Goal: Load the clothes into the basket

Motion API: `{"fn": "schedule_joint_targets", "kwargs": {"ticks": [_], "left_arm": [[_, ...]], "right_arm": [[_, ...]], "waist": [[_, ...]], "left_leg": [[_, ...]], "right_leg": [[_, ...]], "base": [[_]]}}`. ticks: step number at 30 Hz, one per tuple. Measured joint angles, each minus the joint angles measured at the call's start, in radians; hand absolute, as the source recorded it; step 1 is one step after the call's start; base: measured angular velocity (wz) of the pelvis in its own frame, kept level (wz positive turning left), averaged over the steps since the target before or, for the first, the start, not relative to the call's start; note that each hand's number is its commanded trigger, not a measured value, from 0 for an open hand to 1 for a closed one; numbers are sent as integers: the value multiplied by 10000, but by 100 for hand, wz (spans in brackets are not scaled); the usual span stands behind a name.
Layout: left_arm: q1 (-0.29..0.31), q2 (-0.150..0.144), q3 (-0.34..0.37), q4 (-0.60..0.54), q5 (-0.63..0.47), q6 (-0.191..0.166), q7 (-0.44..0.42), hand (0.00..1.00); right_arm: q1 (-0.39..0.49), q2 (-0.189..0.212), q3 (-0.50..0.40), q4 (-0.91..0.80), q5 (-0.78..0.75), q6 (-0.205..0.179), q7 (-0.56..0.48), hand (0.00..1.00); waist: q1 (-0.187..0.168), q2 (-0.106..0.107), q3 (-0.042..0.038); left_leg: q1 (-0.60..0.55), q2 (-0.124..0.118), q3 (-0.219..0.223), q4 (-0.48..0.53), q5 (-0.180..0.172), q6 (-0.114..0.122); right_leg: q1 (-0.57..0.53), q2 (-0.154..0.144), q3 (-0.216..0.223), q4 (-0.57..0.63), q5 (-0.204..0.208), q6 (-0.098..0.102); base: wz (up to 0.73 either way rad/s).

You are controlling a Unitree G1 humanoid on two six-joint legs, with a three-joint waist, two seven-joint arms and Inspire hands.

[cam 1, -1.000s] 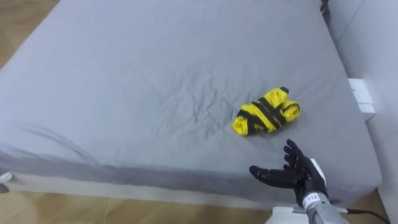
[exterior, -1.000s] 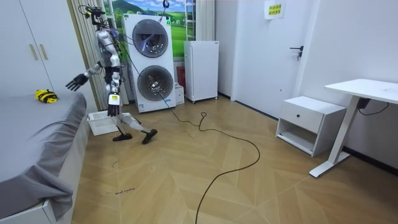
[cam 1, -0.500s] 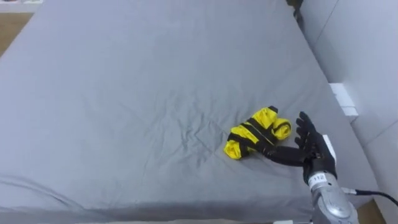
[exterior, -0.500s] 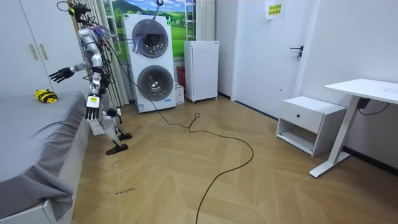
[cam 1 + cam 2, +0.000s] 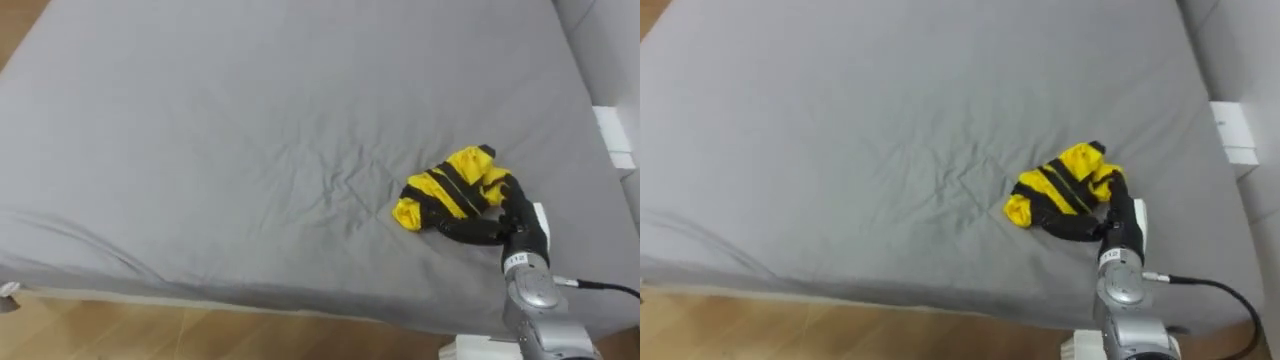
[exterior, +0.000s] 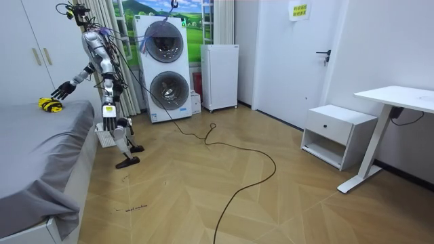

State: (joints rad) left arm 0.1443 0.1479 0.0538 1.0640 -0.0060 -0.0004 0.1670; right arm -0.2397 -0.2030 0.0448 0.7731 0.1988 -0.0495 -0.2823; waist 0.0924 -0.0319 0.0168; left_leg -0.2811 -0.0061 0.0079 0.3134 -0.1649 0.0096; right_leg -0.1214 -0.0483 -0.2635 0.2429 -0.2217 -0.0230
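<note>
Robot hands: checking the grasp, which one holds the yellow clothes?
Neither; the right robot hand is open at the yellow clothes; the left robot hand hangs down.

grey bed point(image 5: 200, 120), wooden floor point(image 6: 271, 203), stacked washers point(image 6: 166, 68), white door point(image 6: 305, 74), white desk point(image 6: 400, 98)

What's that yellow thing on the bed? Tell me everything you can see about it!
It is a small yellow garment with black stripes, made of soft cloth and crumpled into a bundle. It rests on the grey bed sheet, toward the bed's right side. The robot's black right hand is on it, with the thumb along its near side and the fingers open at its right end.
</note>
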Motion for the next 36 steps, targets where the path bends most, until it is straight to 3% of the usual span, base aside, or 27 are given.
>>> {"fn": "schedule_joint_targets", "kwargs": {"ticks": [2,7,12,14,15,17,18,23,28,32,36], "left_arm": [[-3,2,4,159,12,74,-21,0],[5,259,-218,269,229,249,-81,0],[-191,289,-598,559,239,278,-178,0],[-216,288,-686,552,226,327,-256,0],[-288,289,-709,549,224,356,-266,0],[-400,297,-775,548,215,385,-269,0],[-427,300,-890,549,194,386,-271,0],[-597,344,-1581,562,174,488,-276,0],[-975,353,-1908,551,131,652,-293,0],[-997,358,-2173,547,-61,661,-331,0],[-999,359,-2153,465,-41,656,-343,0]], "right_arm": [[-575,-102,-3,732,-103,61,-6,0],[-1472,-796,-9,2127,-82,61,-445,0],[-2135,-1211,-38,2856,-82,7,-770,0],[-2375,-1299,-91,3095,-82,-24,-884,0],[-2448,-1393,-88,3170,-74,-25,-996,13],[-2467,-1501,-87,3177,-66,-24,-1226,91],[-2483,-1534,-86,3204,-71,-26,-1373,100],[-2967,-1742,-85,3757,-129,-38,-2096,100],[-3535,-2791,-74,4295,-69,210,-2239,100],[-3764,-2889,-81,4380,-81,292,-2288,100],[-3839,-3007,-82,4382,-49,288,-2113,100]], "waist": [[46,86,14],[675,329,129],[832,649,208],[845,676,211],[867,683,211],[972,679,212],[1003,677,213],[1093,635,234],[1391,664,254],[1354,817,346],[1341,836,354]], "left_leg": [[-250,-72,-208,36,69,17],[-1092,-79,-422,445,72,21],[-1490,-117,-518,586,165,113],[-1593,-243,-498,560,239,168],[-1716,-271,-472,560,304,211],[-1878,-346,-442,563,387,263],[-1966,-407,-444,565,435,304],[-2483,-573,-453,737,553,434],[-3167,-577,-464,1044,579,474],[-3242,-566,-453,1073,578,473],[-3264,-547,-382,956,593,452]], "right_leg": [[-177,-31,-168,41,3,6],[-801,-33,-461,287,3,7],[-1263,-254,-959,768,-47,66],[-1477,-397,-944,1037,-173,89],[-1683,-514,-938,1267,-243,100],[-1944,-624,-934,1495,-293,109],[-2063,-740,-959,1628,-329,131],[-2718,-949,-900,2153,-424,213],[-3441,-935,-689,2404,-420,221],[-3547,-933,-650,2454,-419,212],[-3633,-870,-408,2397,-422,206]], "base": [[30],[16],[9],[5],[9],[8],[6],[6],[-4],[-1],[-3]]}}
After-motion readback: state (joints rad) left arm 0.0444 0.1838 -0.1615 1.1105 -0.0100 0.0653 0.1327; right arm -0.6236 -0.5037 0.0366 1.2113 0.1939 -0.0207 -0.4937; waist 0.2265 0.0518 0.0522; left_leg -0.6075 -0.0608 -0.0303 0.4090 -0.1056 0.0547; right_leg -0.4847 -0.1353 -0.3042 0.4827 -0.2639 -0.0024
